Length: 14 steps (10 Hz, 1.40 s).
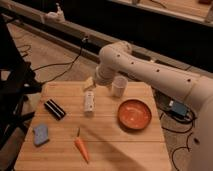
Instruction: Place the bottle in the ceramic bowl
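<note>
The small white bottle [89, 102] lies on its side on the wooden table [105, 140], left of centre. The orange-red ceramic bowl [134, 114] stands to its right and holds nothing. My gripper [89, 83] is at the end of the white arm, above and behind the bottle's far end, well above the table. The arm [150, 70] reaches in from the right, passing over the white cup.
A short white cup [119, 86] stands behind the bowl, close to the arm. A carrot [81, 148] lies near the front edge. A black bar [54, 109] and a blue-grey sponge [40, 134] lie on the left. Cables run over the floor behind.
</note>
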Motion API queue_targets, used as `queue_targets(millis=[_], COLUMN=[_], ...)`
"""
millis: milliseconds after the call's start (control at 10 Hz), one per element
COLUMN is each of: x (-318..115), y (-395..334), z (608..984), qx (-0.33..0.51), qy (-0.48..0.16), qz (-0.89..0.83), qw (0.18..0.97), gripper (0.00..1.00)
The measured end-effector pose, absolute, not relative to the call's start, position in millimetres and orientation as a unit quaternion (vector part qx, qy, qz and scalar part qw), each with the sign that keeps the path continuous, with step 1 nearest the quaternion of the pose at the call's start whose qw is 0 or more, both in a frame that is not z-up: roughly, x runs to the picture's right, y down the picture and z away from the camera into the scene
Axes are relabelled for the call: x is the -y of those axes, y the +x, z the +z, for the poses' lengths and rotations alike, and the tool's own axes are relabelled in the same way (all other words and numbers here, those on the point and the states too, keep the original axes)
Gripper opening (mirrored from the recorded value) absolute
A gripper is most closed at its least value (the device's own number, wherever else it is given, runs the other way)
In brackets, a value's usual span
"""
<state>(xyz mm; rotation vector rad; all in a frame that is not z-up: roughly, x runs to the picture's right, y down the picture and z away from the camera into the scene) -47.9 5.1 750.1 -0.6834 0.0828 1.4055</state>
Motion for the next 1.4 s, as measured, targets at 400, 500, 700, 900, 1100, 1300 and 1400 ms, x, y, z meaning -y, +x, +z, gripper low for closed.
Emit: queue_targets(millis=[400,500,700,900,1100,1300,1400], x=[-5.6,-8.5,-24.7,-37.7,-52.4,-68.2,-74.4], y=[-48.9,-46.0,-50.2,-50.8,-57.2,-67.5,-72.4], z=[751.4,754.0,774.3,807.8,840.4,869.4,879.6], qx=[-0.038,-0.045,-0.069,-0.087,-0.103,-0.114,-0.119], qy=[-0.307,-0.306,-0.313,-0.314,-0.32,-0.332,-0.338], qz=[0.632,0.632,0.633,0.64,0.641,0.641,0.64], qw=[0.71,0.71,0.705,0.696,0.69,0.682,0.68], gripper=[0.8,0.8,0.8,0.8,0.8,0.8,0.8])
